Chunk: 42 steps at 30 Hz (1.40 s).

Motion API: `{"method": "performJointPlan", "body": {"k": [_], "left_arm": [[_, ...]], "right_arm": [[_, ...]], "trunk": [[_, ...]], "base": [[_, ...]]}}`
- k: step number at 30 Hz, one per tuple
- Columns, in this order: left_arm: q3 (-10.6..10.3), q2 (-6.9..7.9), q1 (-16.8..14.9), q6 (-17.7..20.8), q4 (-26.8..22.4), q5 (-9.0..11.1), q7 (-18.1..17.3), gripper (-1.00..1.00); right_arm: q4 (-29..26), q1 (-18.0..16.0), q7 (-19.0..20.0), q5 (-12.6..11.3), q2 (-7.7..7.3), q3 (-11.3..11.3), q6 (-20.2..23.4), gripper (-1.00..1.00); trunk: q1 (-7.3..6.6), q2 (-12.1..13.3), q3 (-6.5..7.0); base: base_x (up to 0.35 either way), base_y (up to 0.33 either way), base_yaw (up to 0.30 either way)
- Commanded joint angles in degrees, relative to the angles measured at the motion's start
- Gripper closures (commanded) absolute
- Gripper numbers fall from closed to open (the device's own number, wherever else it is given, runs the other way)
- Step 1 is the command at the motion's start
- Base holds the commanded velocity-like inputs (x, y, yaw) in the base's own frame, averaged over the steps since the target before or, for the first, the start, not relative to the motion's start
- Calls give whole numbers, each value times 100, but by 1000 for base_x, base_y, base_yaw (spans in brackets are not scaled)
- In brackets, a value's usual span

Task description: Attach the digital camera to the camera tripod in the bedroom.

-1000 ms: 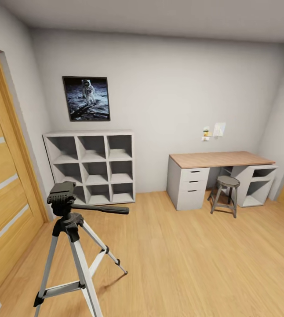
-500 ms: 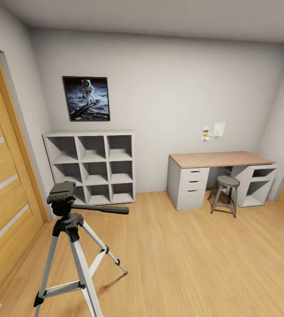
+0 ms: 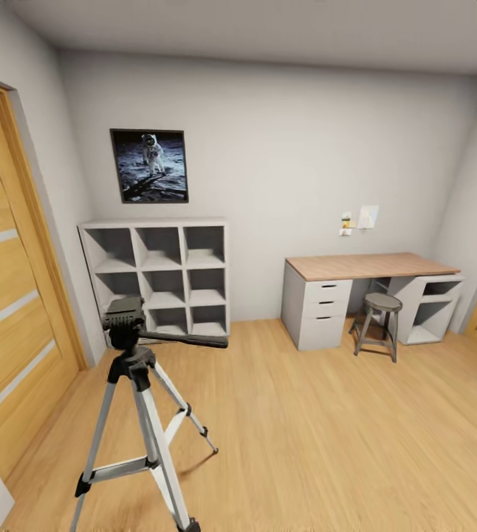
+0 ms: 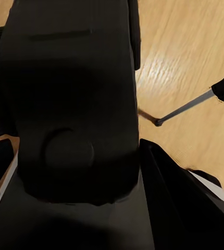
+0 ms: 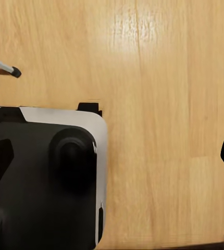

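Silver legs and a black head mark the tripod [image 3: 139,399], standing on the wood floor [image 3: 327,436] at the lower left of my head view, close in front of me. Its head plate is bare: no camera sits on it, and the long pan handle [image 3: 187,340] sticks out to the side. One thin leg with a black foot [image 4: 187,108] also crosses my left wrist view, and a foot tip [image 5: 14,72] shows in my right wrist view, so both arms are held well above the tripod's feet.

I have the digital camera in my left end effector. A large dark shape crowds my left wrist view: it is the camera, close and shadowed. My left end effector is closed on it, but I cannot tell whether anything is held in the right, where a black and white rounded body blocks much of the picture.

Beyond the tripod stand the white shelves [image 3: 161,277], the astronaut poster [image 3: 150,165], the door [image 3: 9,295], and farther right the desk [image 3: 368,266] with a stool [image 3: 377,321].

I judge the task well along: I am in the bedroom beside the tripod, but mounting the camera is not yet done.
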Motion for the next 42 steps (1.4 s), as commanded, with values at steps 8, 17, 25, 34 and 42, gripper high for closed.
{"method": "performJointPlan", "body": {"k": [8, 17, 25, 34, 42], "left_arm": [[-5, 15, -6, -20, 10, 22, -34, 100], [-5, 18, -6, -20, 10, 22, -38, 100], [-5, 18, -3, -20, 10, 22, -38, 100], [-5, 18, -5, -20, 10, 22, -35, 100], [-5, 18, -4, -20, 10, 23, -35, 100]], "right_arm": [[18, -8, 13, 48, 0, -45, -30, -100], [18, -8, 5, 47, 5, -49, -45, -100], [18, -8, 5, 47, 4, -47, -45, -100], [18, -8, 4, 47, -3, -49, -39, -100], [18, -8, 4, 47, -4, -49, -38, -100]], "trunk": [[-1, -10, -10], [-1, -10, -10], [-1, -10, -10], [-1, -10, -10], [-1, -10, -10]], "base": [[-148, 109, 0], [-11, 9, 148], [0, 0, 264], [0, 0, 268], [0, 0, 269]]}}
